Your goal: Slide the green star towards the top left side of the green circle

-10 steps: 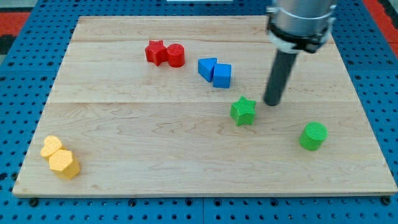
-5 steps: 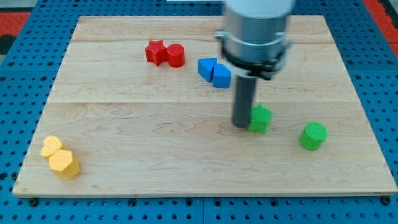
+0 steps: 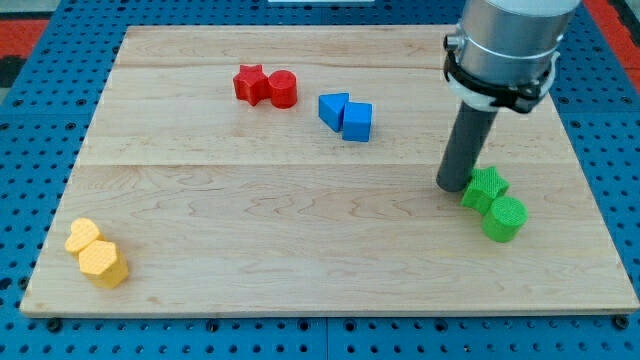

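Note:
The green star (image 3: 485,187) lies at the view's right of the wooden board (image 3: 250,230), touching the upper left side of the green circle (image 3: 504,218). My tip (image 3: 452,186) rests on the board just left of the green star, close against it. The dark rod rises from there to the grey arm at the view's top right.
A red star (image 3: 249,82) and a red cylinder (image 3: 283,89) sit together at the top centre-left. Two blue blocks (image 3: 346,115) lie right of them. Two yellow blocks (image 3: 96,253) sit at the bottom left corner. Blue pegboard surrounds the board.
My tip swung round to the green star's left and pushed it rightwards and slightly down. The star now touches the green circle. The other blocks have not moved.

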{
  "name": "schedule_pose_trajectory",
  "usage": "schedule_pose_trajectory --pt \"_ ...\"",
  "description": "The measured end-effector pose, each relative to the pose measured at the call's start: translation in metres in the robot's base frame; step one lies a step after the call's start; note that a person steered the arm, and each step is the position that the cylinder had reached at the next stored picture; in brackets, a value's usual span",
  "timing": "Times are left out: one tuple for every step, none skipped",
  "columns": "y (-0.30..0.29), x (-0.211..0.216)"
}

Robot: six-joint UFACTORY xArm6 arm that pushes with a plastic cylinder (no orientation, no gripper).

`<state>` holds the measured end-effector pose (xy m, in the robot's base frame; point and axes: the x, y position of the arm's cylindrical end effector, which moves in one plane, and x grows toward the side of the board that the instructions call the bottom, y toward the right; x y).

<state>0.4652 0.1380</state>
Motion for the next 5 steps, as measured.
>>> schedule_pose_trajectory --pt "0.005 -0.037" --pt "0.031 -0.017" --pt "0.033 0.017" --pt "0.027 0.026" --pt "0.012 0.026"
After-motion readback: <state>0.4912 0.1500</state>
